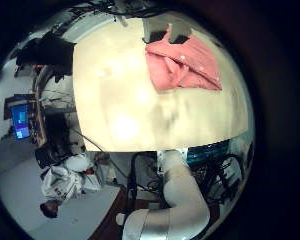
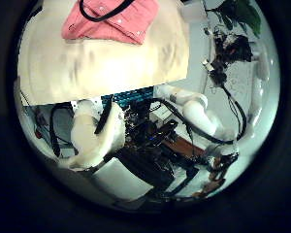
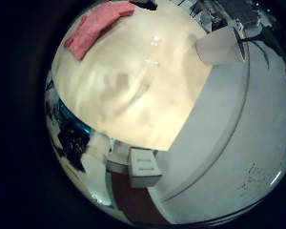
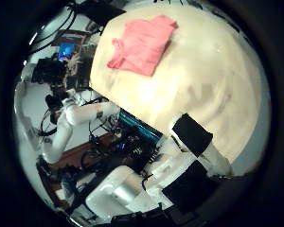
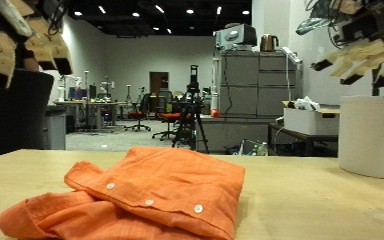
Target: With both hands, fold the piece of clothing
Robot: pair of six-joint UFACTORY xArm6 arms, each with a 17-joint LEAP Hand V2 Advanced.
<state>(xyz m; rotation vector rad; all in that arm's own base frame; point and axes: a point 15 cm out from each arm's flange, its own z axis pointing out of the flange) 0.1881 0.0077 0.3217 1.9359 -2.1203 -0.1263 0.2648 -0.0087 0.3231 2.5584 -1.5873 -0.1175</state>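
Note:
An orange button shirt (image 5: 146, 205) lies folded in a loose bundle on the pale wooden table (image 5: 325, 200), its buttoned edge on top. My left hand (image 5: 19, 45) hangs high above the table, on the shirt's sleeve side, fingers relaxed and holding nothing. My right hand (image 5: 365, 45) hangs equally high on the other side, fingers spread and empty. Neither hand touches the shirt. The shirt also shows far off on the table in the left little finger side palm view (image 1: 185, 62), left thumb side palm view (image 2: 112, 19), right little finger side palm view (image 3: 95, 29) and right thumb side palm view (image 4: 142, 43).
Bare tabletop surrounds the shirt (image 4: 199, 76). The table's edge runs along a rack of equipment (image 2: 136, 107). Grey cabinets (image 5: 252, 100) and tripods stand in the room behind.

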